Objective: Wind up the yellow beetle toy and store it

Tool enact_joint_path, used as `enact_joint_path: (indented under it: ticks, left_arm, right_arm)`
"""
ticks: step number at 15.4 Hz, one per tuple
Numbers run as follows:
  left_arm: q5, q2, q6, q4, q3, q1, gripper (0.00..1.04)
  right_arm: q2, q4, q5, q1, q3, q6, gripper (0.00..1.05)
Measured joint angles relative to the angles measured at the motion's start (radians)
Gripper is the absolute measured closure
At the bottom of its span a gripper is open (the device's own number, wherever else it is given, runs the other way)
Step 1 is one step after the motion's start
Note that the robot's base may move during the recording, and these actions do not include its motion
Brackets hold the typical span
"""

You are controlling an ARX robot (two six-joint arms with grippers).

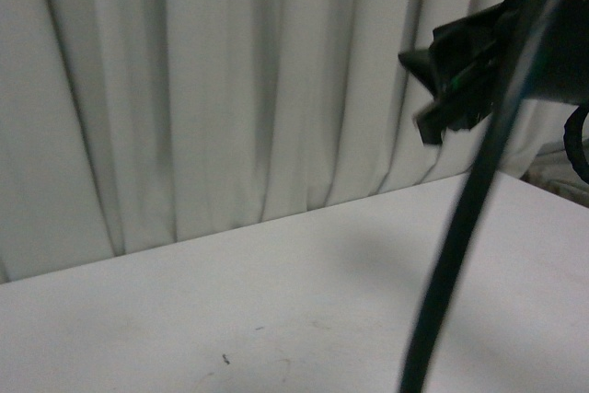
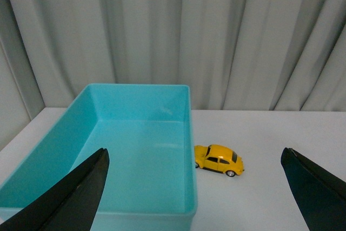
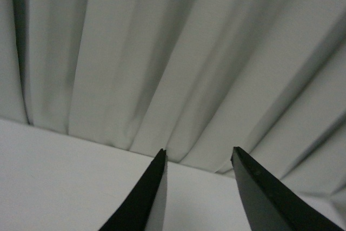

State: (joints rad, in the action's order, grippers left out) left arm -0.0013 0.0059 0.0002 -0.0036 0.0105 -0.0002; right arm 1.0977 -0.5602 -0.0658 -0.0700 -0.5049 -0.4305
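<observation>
Left wrist view: beetle toy on the table, both grippers empty

**Left wrist view.** Left gripper (image 2: pixel 194 155) spread wide. The two dark fingers (image 2: pixel 70 198) sit far apart with nothing held between them. Yellow beetle toy (image 2: pixel 219 160) stands on its wheels on the white table (image 2: pixel 281 133). It is out ahead of the fingertips, within the gap between the two fingers and well clear of both. Its end is just beside the long wall of the turquoise bin (image 2: pixel 81 133); contact cannot be told. The bin is open-topped and lies ahead of one finger. The toy sits between that bin and the line of the other finger. Pale pleated curtain (image 2: pixel 162 25) hangs behind.

**Right wrist view.** Right gripper (image 3: pixel 199 151) partly open. Its fingers are parted by a moderate gap, with nothing between them. Only table and curtain folds show past the tips.

**Front view.** The right arm (image 1: pixel 479 71) shows as a dark, blurred mass raised above the table. A black cable (image 1: pixel 456 236) hangs down in front of it. Finger state is not readable here.
</observation>
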Motion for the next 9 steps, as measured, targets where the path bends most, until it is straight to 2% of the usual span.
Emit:
enact_joint_path:
  ticks: [1, 2, 3, 4, 9]
  left_arm:
    - [0.001, 0.000, 0.000, 0.000, 0.000, 0.000, 0.07]
    - [0.002, 0.000, 0.000, 0.000, 0.000, 0.000, 0.07]
    - [0.000, 0.000, 0.000, 0.000, 0.000, 0.000, 0.07]
    - [0.000, 0.000, 0.000, 0.000, 0.000, 0.000, 0.07]
    - [0.001, 0.000, 0.000, 0.000, 0.000, 0.000, 0.07]
  right_arm:
    - [-0.103, 0.035, 0.055, 0.042, 0.047, 0.169, 0.72]
    - [-0.203, 0.077, 0.054, 0.072, 0.106, 0.288, 0.85]
    - [-0.256, 0.063, 0.059, 0.075, 0.155, 0.348, 0.97]
    - [-0.290, 0.052, 0.062, 0.076, 0.195, 0.380, 1.03]
    - [-0.434, 0.057, 0.064, 0.076, 0.342, 0.413, 1.03]
